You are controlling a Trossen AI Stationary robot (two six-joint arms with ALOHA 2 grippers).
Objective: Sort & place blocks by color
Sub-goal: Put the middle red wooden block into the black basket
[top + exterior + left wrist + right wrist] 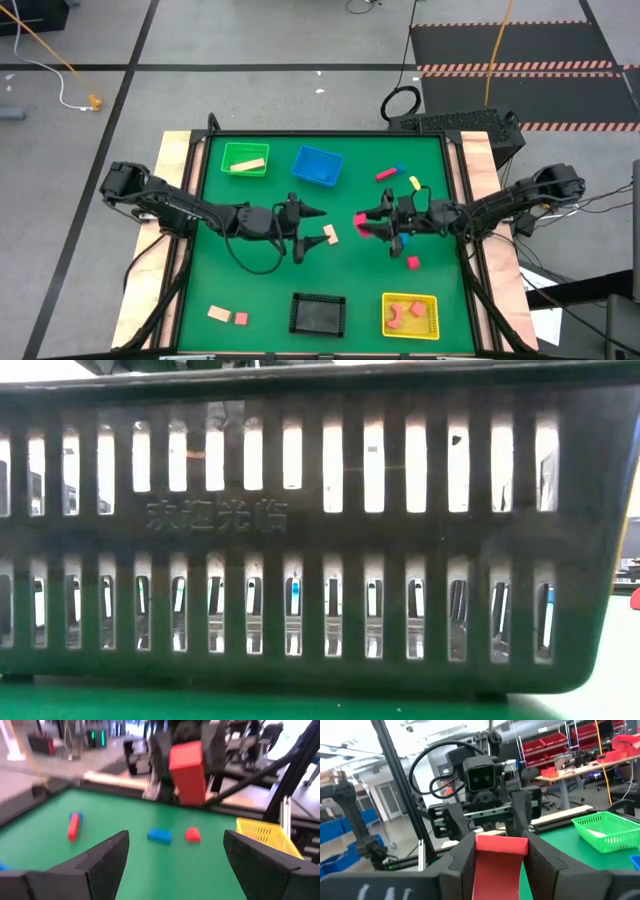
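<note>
- Nearest the front edge of the green worktop (260, 290) sit a black basket (317, 313) and, toward the right front corner, a yellow basket (410, 316) holding red blocks (404, 311); a tan block (218, 313) and a red block (241, 318) lie near the left front corner.
- At mid-worktop, the right end effector (362, 222) is clamped on a red bar (499, 865), lifted off the surface.
- Facing it, the left end effector (310, 230) hangs with fingers spread wide, holding nothing, a tan block (330, 234) just beside it.
- Toward the far edge stand a green basket (244, 159) containing a tan bar (249, 166) and a blue basket (317, 166).
</note>
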